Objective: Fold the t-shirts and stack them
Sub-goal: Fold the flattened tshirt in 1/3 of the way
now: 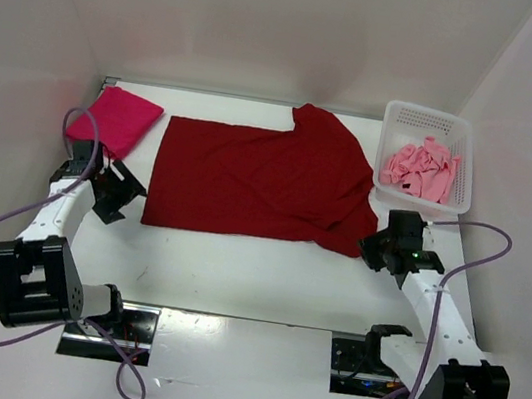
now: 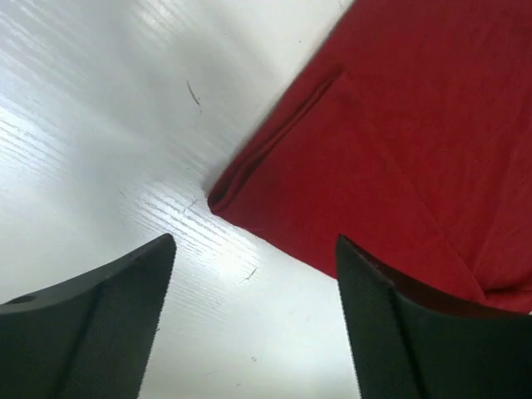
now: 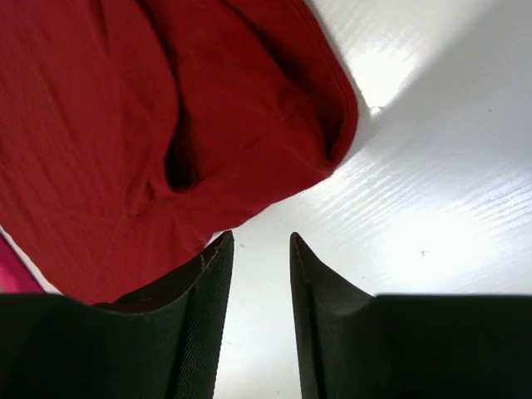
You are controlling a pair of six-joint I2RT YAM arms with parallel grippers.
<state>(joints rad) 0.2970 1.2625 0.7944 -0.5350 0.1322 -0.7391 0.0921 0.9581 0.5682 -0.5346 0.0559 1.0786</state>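
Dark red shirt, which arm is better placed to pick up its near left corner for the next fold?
Left. The left gripper is open just short of that corner, while the right gripper sits at the opposite end of the dark red shirt.

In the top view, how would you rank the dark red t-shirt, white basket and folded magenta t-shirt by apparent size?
1. dark red t-shirt
2. white basket
3. folded magenta t-shirt, much smaller

spread shirt (image 1: 258, 183) plain dark red; folded shirt (image 1: 116, 120) magenta; crumpled shirt (image 1: 420, 170) light pink; basket (image 1: 430, 112) white, perforated; table (image 1: 263, 280) glossy white; cables (image 1: 479, 226) purple
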